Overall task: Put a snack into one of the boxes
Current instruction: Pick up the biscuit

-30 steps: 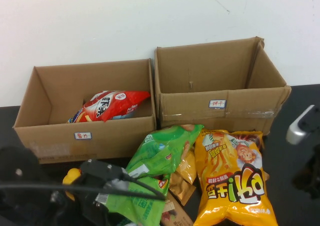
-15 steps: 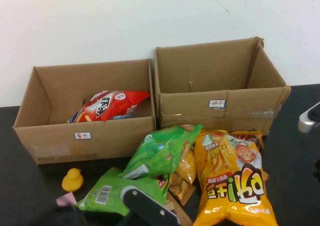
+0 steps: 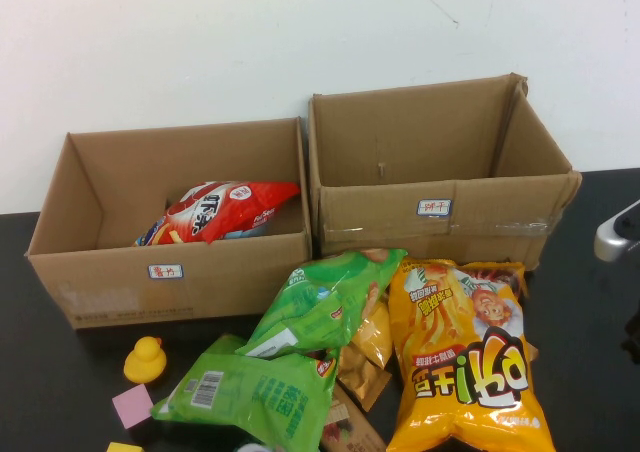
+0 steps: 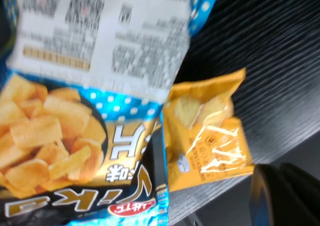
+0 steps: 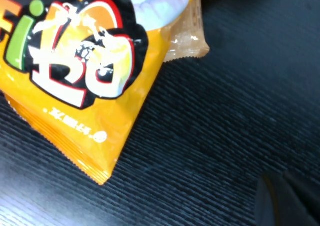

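Two open cardboard boxes stand at the back. The left box [image 3: 110, 272] holds a red snack bag [image 3: 222, 210]. The right box [image 3: 440, 217] shows no snack inside. In front lie green bags [image 3: 300, 322], a big orange bag [image 3: 465, 357] and small brown packets [image 3: 365, 357]. My left gripper [image 4: 280, 170] is out of the high view. It is shut and empty, beside a small yellow packet [image 4: 207, 126] and a blue snack bag [image 4: 75, 136]. My right gripper [image 5: 281, 178] is shut and empty over bare table, off the orange bag's corner [image 5: 75, 61].
A yellow toy duck [image 3: 144, 358] and a pink block [image 3: 132, 405] lie at the front left. A grey part of my right arm [image 3: 618, 234] shows at the right edge. A small tan packet [image 5: 187, 33] peeks from under the orange bag. The table [image 3: 590, 372] is black.
My left arm has pulled back out of the high view, uncovering the lower green bag, the duck and the pink block. The right arm has shifted slightly to the right. The snacks have not moved.
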`<state>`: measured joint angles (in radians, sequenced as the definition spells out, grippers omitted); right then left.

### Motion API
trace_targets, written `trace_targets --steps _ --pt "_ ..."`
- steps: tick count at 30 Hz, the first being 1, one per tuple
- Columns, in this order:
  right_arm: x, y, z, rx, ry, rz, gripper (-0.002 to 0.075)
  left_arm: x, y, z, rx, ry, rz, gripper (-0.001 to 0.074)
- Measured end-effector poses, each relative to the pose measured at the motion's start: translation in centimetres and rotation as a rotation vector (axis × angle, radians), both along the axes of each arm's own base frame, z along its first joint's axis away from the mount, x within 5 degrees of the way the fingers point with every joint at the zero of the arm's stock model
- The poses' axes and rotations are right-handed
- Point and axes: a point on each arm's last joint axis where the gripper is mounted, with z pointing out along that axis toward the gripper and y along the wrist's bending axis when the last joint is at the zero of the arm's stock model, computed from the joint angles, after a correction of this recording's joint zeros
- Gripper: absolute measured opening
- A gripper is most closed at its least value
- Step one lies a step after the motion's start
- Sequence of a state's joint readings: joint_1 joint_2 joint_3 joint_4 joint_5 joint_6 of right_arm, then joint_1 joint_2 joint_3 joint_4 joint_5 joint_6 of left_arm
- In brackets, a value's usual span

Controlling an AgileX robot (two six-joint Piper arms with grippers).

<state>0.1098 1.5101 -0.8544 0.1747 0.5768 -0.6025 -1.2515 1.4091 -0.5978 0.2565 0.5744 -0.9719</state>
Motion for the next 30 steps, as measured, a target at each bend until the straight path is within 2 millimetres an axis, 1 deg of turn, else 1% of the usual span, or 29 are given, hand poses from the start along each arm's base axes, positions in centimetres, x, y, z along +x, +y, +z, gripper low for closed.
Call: trace_targets --steps 3,5,6,7,10,12,14,18,24,26,30 --pt "0.1 0.1 -0.2 0.009 0.006 -0.006 -0.0001 0.0 -0.3 -1.2 0.013 0.02 0.026 0.0011" --pt "0.1 0.1 -0.2 0.016 0.008 -0.011 -0.0001 0.0 -0.8 -1.7 -0.015 0.04 0.045 0.0062" --pt "0.1 0.1 -0.2 0.02 0.009 -0.014 -0.0001 0.0 -1.0 -1.9 -0.027 0.049 0.052 0.0094" --pt "0.1 0.1 -0.2 0.02 0.009 -0.014 -0.0001 -0.1 -1.2 -2.2 -0.038 0.059 0.06 0.0144" --pt "0.0 0.1 -0.2 0.02 0.01 -0.014 -0.0001 -0.2 -1.6 -3.2 -0.025 0.09 0.084 0.0316" --pt "0.0 0.2 -0.2 0.024 0.009 -0.016 -0.0001 -0.2 -1.6 -4.1 0.008 0.107 0.102 0.0398" --pt "0.0 0.2 -0.2 0.034 0.01 -0.023 -0.0001 -0.2 -1.6 -5.0 0.046 0.121 0.119 0.0447" --pt "0.1 0.3 -0.2 0.041 0.006 -0.028 -0.0001 -0.2 -1.7 -6.3 0.087 0.136 0.126 0.0472" --pt "0.1 0.3 -0.2 0.048 0.006 -0.033 -0.0001 -0.1 -1.8 -7.4 0.097 0.153 0.15 0.0475" --pt "0.1 0.3 -0.2 0.049 0.007 -0.034 -0.0001 0.3 -1.7 -7.6 0.098 0.155 0.17 0.0475" --pt "0.1 0.4 -0.2 0.055 0.009 -0.038 -0.0001 1.8 -1.2 -7.7 0.08 0.154 0.224 0.0475"
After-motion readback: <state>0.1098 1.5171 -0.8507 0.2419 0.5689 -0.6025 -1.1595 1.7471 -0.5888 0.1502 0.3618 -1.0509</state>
